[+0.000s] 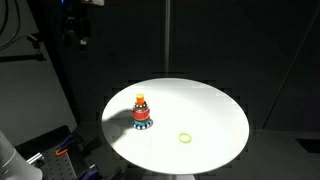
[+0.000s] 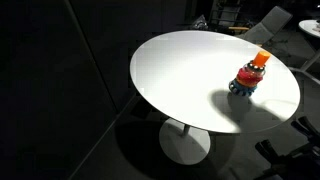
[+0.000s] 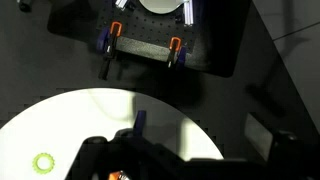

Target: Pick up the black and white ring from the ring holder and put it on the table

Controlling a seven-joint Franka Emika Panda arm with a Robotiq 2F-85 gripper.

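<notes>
Spotlit against a dark room: the round white desk (image 1: 215, 105), caught in both exterior views. Left of centre in an exterior view, the ring holder (image 1: 143, 108), upright, its orange peg poking out over a stack of coloured rings. At the very foot of that stack, around the peg and flat on the base, a blue ring (image 1: 144, 124), toothed edge just showing. To the right of the holder and nearer, well apart from it, a yellow-green ring (image 1: 184, 138) lying flat on the bare desk. High at the far left, well clear of the desk, the dark arm (image 1: 74, 25).

In an exterior view, toward the desk's right edge, the ring holder (image 2: 252, 72) with the black and white ring (image 2: 243, 88) high in the stack.

From the wrist view, looking down: the end effector (image 3: 125, 160) spread wide and pinching nothing, fingers dark against the lit desk, with a speck of orange at the bottom edge between them, too small to make out. Near the lower left, the yellow-green ring (image 3: 43, 162). Beyond the desk's far rim, a black board (image 3: 145, 48) bearing two orange-and-blue clamps (image 3: 113, 38).
</notes>
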